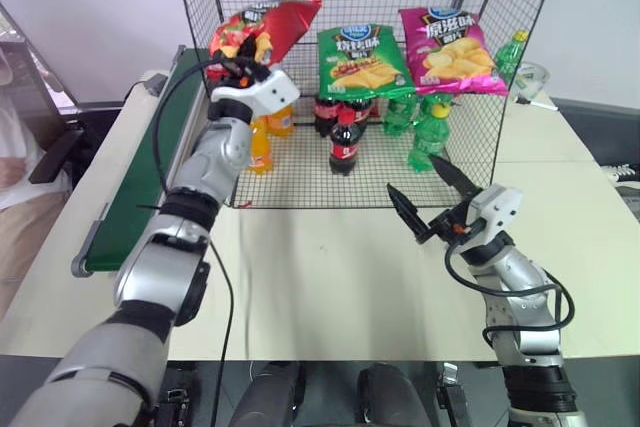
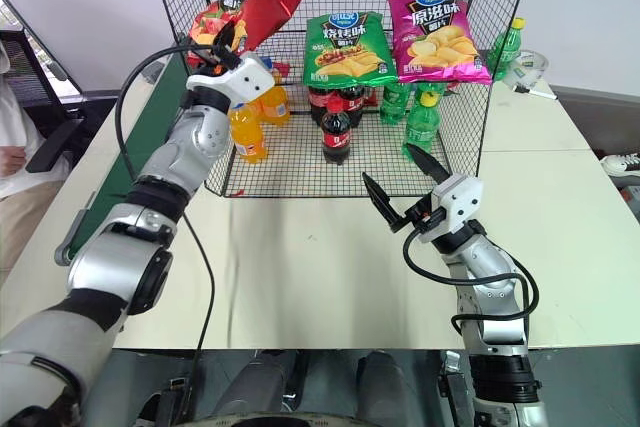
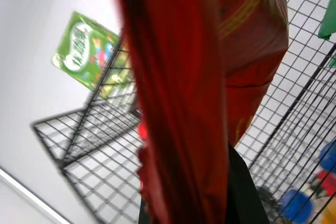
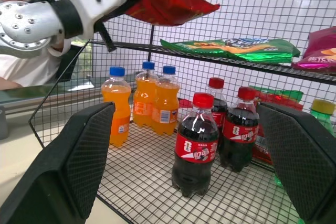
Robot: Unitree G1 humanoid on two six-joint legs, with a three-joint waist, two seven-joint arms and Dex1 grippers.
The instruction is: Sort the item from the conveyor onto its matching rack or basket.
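Head view first: three crisp bags up at the rack (image 1: 480, 97), one red bag (image 1: 268, 29), one green bag (image 1: 362, 59), one magenta bag (image 1: 446, 49), the last two lying flat on the middle tier. The red bag is pinched in the left end effector (image 1: 238, 65), held at the rack's left front corner, its long axis slanting up and rightward, the free end pointing in over the tier. Below sit three orange bottles (image 1: 262, 142), three colas (image 1: 345, 139) that I can count, and green bottles (image 1: 428, 132) too bunched to number. The conveyor (image 1: 150, 172) runs along the left of the table (image 1: 330, 277). The right end effector (image 1: 432, 199) hovers over the table, fingers spread wide, holding nothing. Left wrist view: red bag fills the front, clamped between the fingers, wire grid behind it. Right wrist view: both black fingers (image 4: 73, 166) stand far apart, framing the bottles; the red bag juts nearly level above the green one, and a person (image 4: 21, 40) sits behind.
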